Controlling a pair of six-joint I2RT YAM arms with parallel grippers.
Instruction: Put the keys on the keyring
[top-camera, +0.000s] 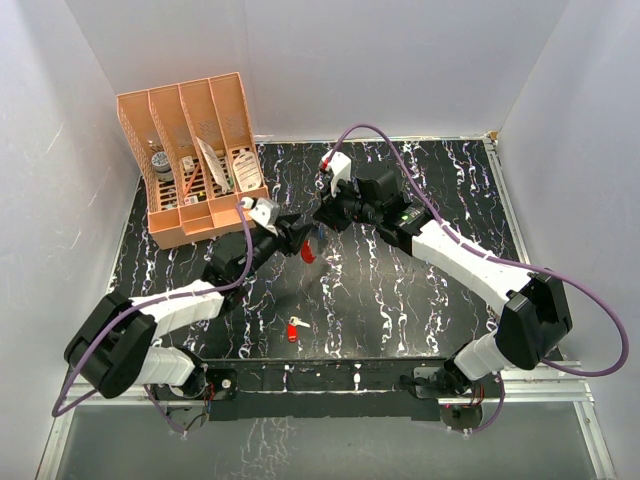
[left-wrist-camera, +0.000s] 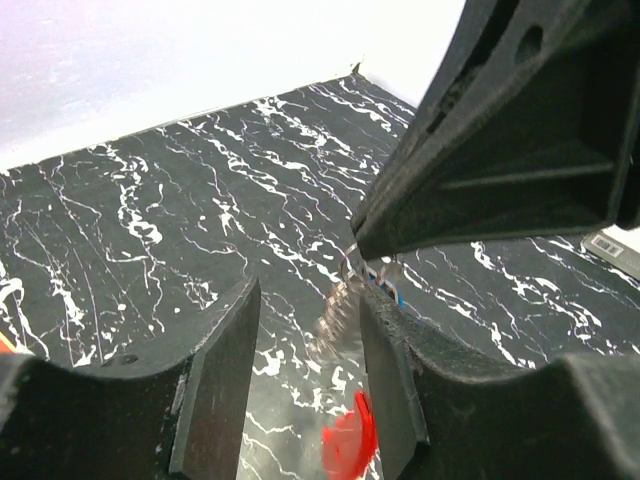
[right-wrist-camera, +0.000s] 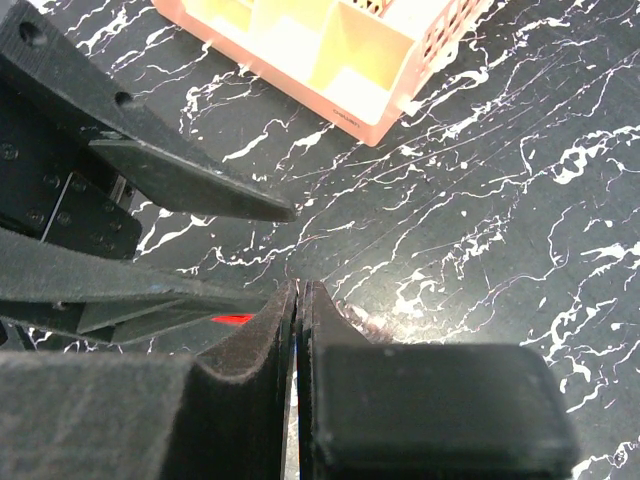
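L gripper (left-wrist-camera: 308, 300): fingers apart, keyring (left-wrist-camera: 340, 315) in gap, not clamped.
R gripper (right-wrist-camera: 298, 292): pinched shut on keyring.
Tip: keep keyring steady, thread slowly; red key (top-camera: 292, 329) next.

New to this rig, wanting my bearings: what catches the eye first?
The left gripper and right gripper face tip to tip above the middle of the black marbled table, the part-red keyring at their tips. A red-headed key lies alone nearer the bases; a peach file rack stands far left.
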